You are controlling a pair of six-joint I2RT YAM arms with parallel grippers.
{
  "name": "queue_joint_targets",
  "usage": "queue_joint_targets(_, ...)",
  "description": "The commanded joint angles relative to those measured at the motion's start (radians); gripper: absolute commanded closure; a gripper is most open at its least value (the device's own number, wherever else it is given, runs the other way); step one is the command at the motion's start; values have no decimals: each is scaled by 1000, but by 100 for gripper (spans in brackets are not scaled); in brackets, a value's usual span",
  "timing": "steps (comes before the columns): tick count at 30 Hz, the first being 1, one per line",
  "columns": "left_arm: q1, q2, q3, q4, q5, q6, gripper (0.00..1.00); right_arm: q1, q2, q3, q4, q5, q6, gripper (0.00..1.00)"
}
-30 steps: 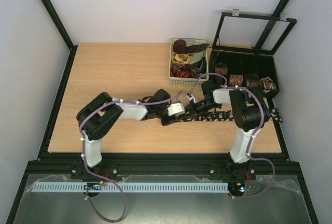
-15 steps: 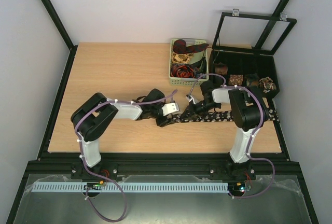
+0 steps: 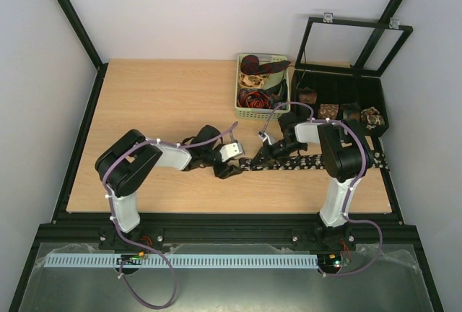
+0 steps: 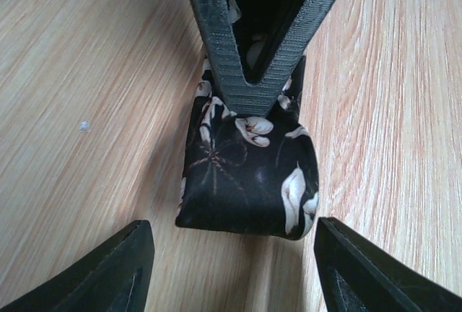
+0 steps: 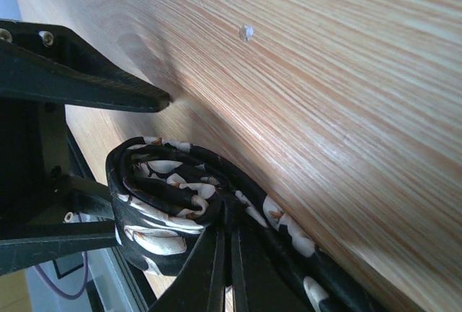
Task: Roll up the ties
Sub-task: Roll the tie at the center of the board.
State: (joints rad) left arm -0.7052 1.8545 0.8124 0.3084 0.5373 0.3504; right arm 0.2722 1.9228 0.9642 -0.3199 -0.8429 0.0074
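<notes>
Right gripper point(image 5: 229, 232) pinches coiled end of black white-flowered fabric necktie point(image 4: 245, 175); left gripper point(image 4: 234, 269) wide, astride. Roll tight, edges aligned.

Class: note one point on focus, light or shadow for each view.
Top external: even, soft light, only faint shadows on the pale wooden table. Left wrist: the black, white-flowered fabric tie is sharp, with a shadow on its left; the near jaws are dark and slightly soft. Right wrist: the near jaws blur; the wood grain is crisp.
</notes>
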Motion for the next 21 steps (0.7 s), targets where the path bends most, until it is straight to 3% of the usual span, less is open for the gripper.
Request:
queue_joint_targets(1, -9, 37, 9, 56, 61, 24, 35, 9, 67, -33, -58, 185, -32, 99)
queue_joint_targets(7, -13, 33, 28, 55, 56, 29, 46, 10, 68, -39, -62, 191, -41, 99)
queue_joint_targets(21, -52, 91, 117, 96, 61, -4, 58, 10, 79, -29, -66, 183, -43, 99)
